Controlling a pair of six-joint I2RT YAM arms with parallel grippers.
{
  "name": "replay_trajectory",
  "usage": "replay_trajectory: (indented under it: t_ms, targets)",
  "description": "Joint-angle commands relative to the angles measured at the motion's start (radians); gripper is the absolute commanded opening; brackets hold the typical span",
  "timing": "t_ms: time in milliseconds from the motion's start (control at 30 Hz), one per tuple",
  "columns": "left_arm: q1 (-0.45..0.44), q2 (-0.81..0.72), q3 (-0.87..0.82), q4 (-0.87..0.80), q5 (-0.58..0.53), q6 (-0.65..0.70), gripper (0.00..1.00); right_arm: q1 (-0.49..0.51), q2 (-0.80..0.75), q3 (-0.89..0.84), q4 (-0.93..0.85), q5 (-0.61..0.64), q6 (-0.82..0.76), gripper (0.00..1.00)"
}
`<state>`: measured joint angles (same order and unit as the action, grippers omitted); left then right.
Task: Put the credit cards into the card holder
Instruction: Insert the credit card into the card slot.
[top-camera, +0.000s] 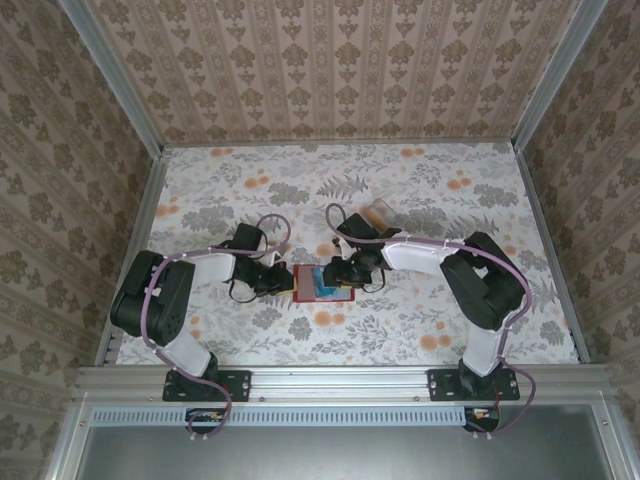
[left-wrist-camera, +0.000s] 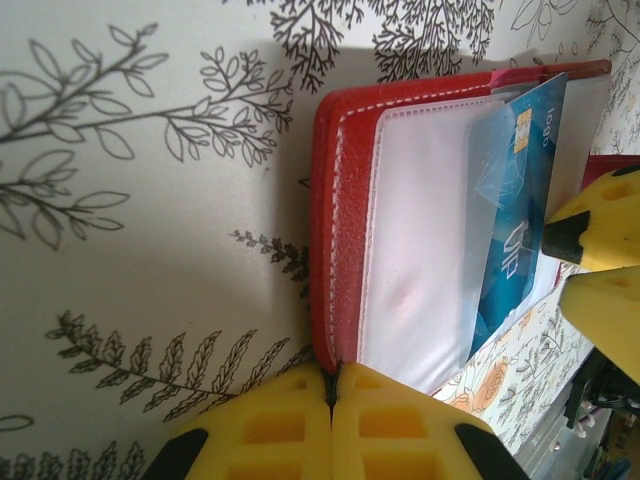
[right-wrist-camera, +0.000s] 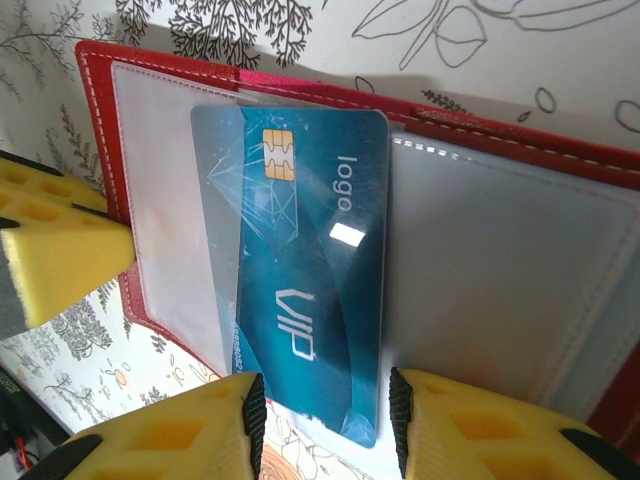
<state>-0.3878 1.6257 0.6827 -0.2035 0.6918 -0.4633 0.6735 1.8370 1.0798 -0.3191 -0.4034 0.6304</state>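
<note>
Right wrist: blue card (right-wrist-camera: 300, 250), "VIP", "logo"

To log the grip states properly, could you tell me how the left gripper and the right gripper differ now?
The left gripper is shut; the right gripper has its jaws apart. The left gripper pinches the edge of the card holder; the right gripper straddles the end of the blue card, which sits partly in a pocket. Both have yellow fingers and sit at the open holder.

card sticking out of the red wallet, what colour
Teal blue plastic card with white lettering; best in right wrist view.
</note>
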Motion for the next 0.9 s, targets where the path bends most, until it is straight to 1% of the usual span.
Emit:
replay_trajectory:
  t_ms: [0, 133, 233, 333, 400, 567, 767, 867]
  targets:
    - [-0.011, -0.007, -0.012, 0.004, 0.015, -0.016, 0.06, 0.02, 0.034, 0.038, -0.031, 0.015, -0.011, 0.39]
    - [-0.014, -0.009, -0.012, 0.01, 0.021, -0.022, 0.06, 0.032, 0.041, 0.052, -0.027, 0.008, -0.007, 0.33]
    - [-0.014, -0.008, -0.014, 0.011, 0.023, -0.023, 0.06, 0.038, 0.041, 0.062, -0.033, 0.009, -0.009, 0.32]
    - [-0.015, -0.012, -0.017, 0.014, 0.025, -0.026, 0.08, 0.04, 0.04, 0.068, -0.038, 0.014, -0.009, 0.25]
    - [-0.016, -0.011, -0.021, 0.018, 0.028, -0.028, 0.08, 0.044, 0.041, 0.068, -0.039, 0.015, -0.007, 0.24]
    - [-0.017, -0.01, -0.019, 0.026, 0.027, -0.032, 0.09, 0.068, 0.061, 0.095, -0.035, 0.003, 0.009, 0.24]
    - [-0.017, -0.01, -0.014, 0.025, 0.029, -0.031, 0.09, 0.083, 0.072, 0.125, -0.075, 0.02, 0.001, 0.29]
    - [-0.017, -0.008, -0.012, 0.019, 0.026, -0.026, 0.09, 0.082, 0.055, 0.129, -0.129, 0.064, -0.029, 0.34]
